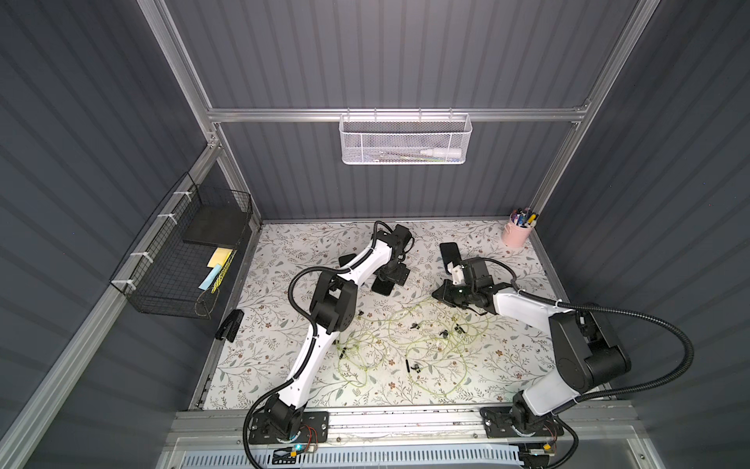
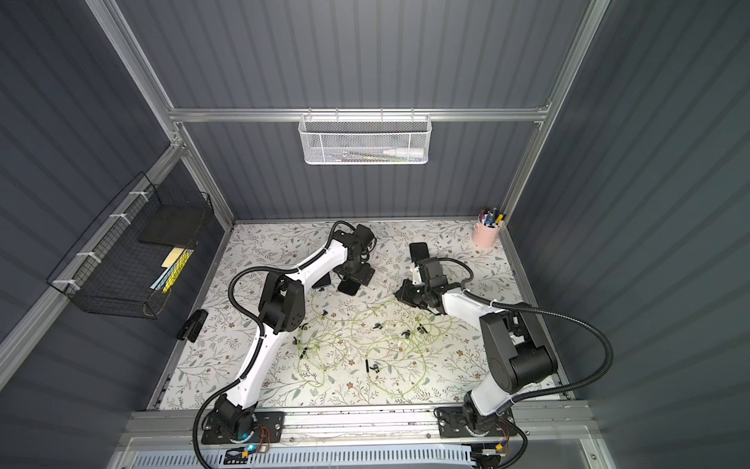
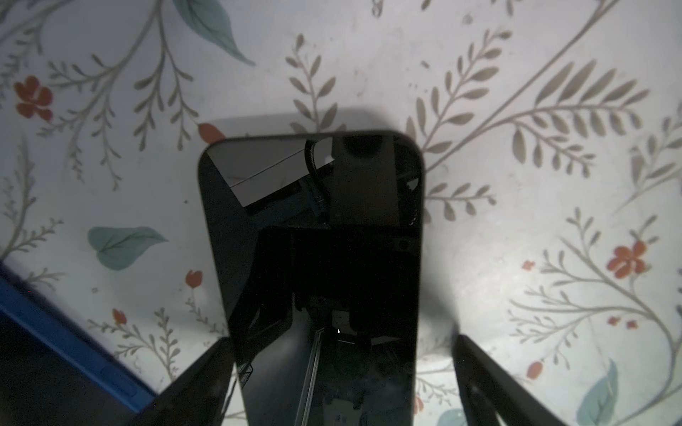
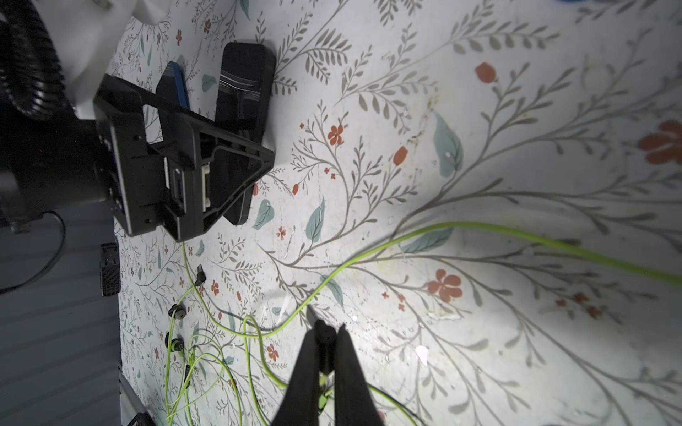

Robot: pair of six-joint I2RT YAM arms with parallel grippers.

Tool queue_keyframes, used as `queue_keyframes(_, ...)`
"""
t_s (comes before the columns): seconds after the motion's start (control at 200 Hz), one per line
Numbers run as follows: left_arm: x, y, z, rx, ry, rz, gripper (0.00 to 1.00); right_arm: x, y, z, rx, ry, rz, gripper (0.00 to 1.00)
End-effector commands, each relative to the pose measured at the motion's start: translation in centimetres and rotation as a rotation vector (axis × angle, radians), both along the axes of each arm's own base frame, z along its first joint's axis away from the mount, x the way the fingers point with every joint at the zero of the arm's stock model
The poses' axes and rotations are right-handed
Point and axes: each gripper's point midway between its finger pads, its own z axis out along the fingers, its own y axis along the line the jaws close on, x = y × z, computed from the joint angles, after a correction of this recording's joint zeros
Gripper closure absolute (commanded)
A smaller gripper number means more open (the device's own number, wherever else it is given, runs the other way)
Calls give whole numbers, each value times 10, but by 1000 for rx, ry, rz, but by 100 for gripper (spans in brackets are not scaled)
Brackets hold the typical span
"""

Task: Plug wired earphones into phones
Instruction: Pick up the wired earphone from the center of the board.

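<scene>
The left gripper (image 3: pixel 343 341) hovers right over the middle phone (image 3: pixel 313 221), fingers (image 3: pixel 476 369) spread wide to either side of it. Nothing is clamped: the glossy slab lies flat on the floral table (image 1: pixel 507 365) on its own. The blue-rimmed phone (image 3: pixel 55 324) sits just beside it, and the third phone (image 1: pixel 449 251) lies further back, close to the right arm's wrist.

On the other side, the right gripper (image 4: pixel 330 326) is pressed together on a small black plug (image 4: pixel 326 350), with a yellow-green cord running back between the fingers. The rest of the wired earphones (image 1: pixel 410 341) sprawl in a loose tangle across the middle of the table. The plug looks ready and the phone is straddled, but there is a clear gap between the two.

Plenty could go wrong from here. No view shows the phone's socket, so lining up the plug looks like the hard part. If the spread fingers don't close on the phone first, a push from the plug would likely slide it across the smooth surface, maybe into its blue-rimmed neighbour. The pinch on such a small piece could let it swivel on contact. The cord also seems to trail back into that tangle, so one snag could tug the plug off line or drag the earbuds along with it
</scene>
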Motion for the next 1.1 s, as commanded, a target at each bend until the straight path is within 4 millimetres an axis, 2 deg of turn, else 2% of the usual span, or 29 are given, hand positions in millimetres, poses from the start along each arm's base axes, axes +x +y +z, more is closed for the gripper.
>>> queue_keyframes(0.0, -30, 22, -38, 88, 175, -37, 8, -3, -5, 2, -26, -1, 1, 94)
queue_keyframes(0.195, -34, 29, -43, 74, 222, -32, 10, -4, -7, 1, -37, 5, 4, 94)
queue_keyframes(0.44, -34, 40, -53, 85, 267, -7, 19, -7, -6, 1, -43, 14, 15, 93)
queue_keyframes(0.836, -30, 33, -62, -47, 309, 117, 33, -12, 4, 3, -47, 15, 77, 92)
queue_keyframes(0.971, -24, 36, -52, -55, 266, 143, 36, -15, 15, 5, 2, 6, 116, 91)
queue_keyframes(1.096, -2, 40, -27, -104, 163, 222, 47, -15, 24, 1, 51, 14, 148, 89)
